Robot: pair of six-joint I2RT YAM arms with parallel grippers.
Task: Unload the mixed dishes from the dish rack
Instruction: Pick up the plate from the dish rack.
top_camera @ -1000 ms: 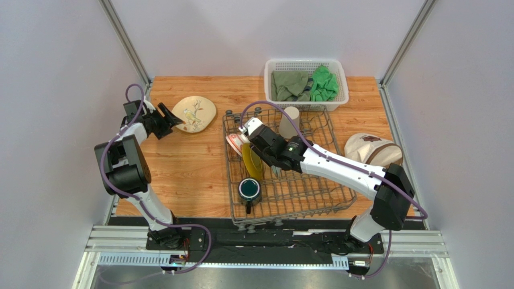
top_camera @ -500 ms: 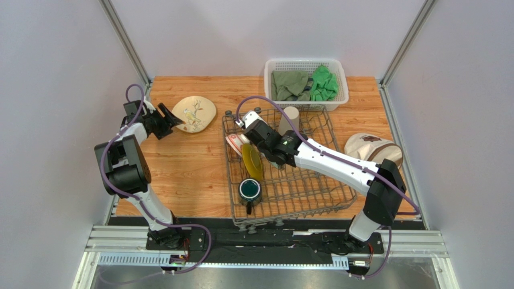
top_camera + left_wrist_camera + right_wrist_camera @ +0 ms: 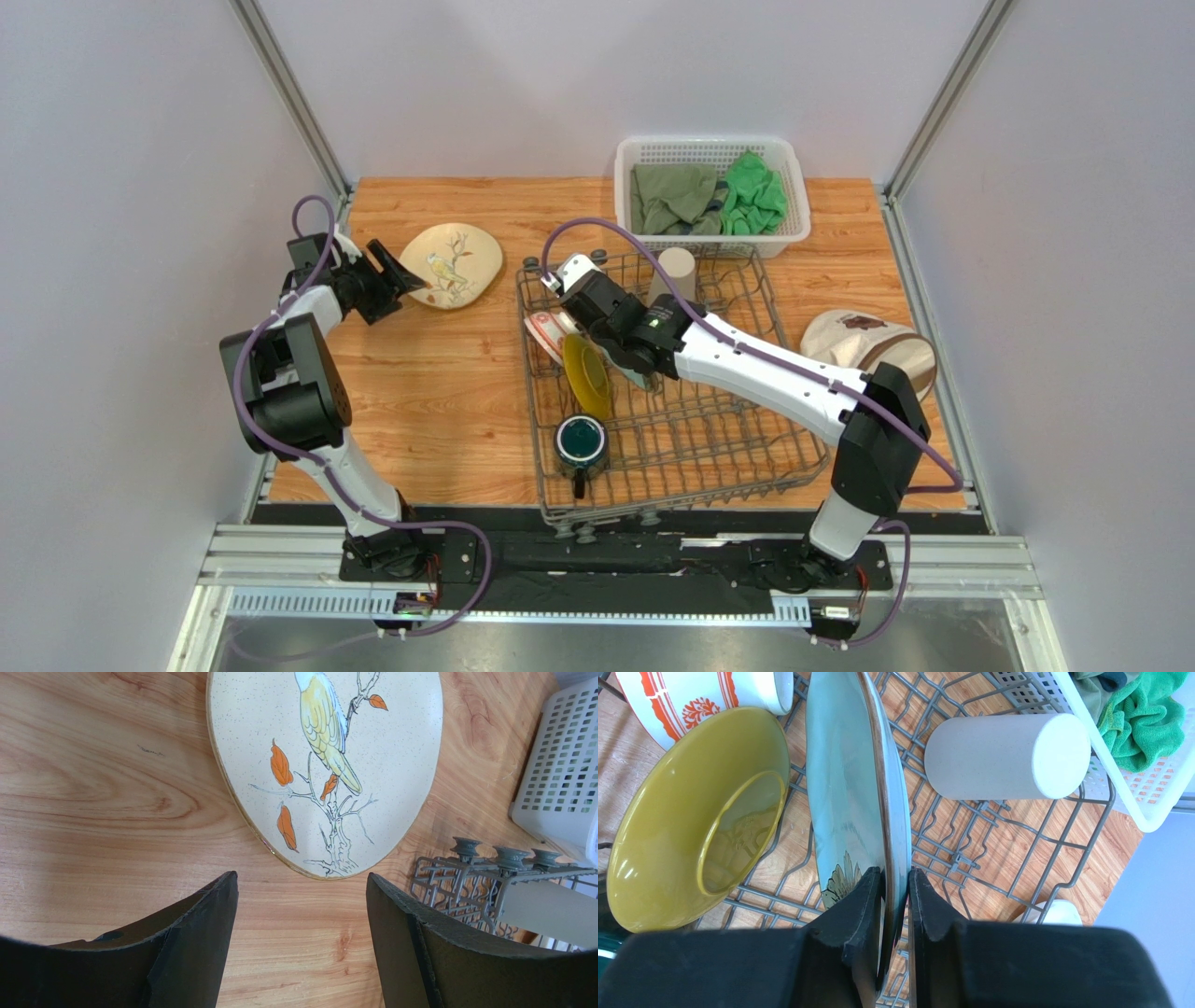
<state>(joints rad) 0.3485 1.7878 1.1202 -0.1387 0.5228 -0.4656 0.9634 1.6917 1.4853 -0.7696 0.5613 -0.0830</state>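
One pale green plate [image 3: 843, 791] stands on edge in the dish rack [image 3: 730, 437]. The right hand [image 3: 895, 882] pinches its rim, so lift straight up. Left hand [image 3: 302, 903]: wide open, empty, nr the cream bird plate [image 3: 351, 749].

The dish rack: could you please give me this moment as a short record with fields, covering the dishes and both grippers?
Rack: dish rack, mid-table
In rack: pale green plate, yellow-and-green plate, red-and-white bowl, tall beige cup, dark teal mug
Already out: cream bird plate, flat on the table left of the rack
Right gripper: shut on the rim of the upright pale green plate
Left gripper: open, empty, near the cream bird plate's edge
Also present: white basket holding green cloths
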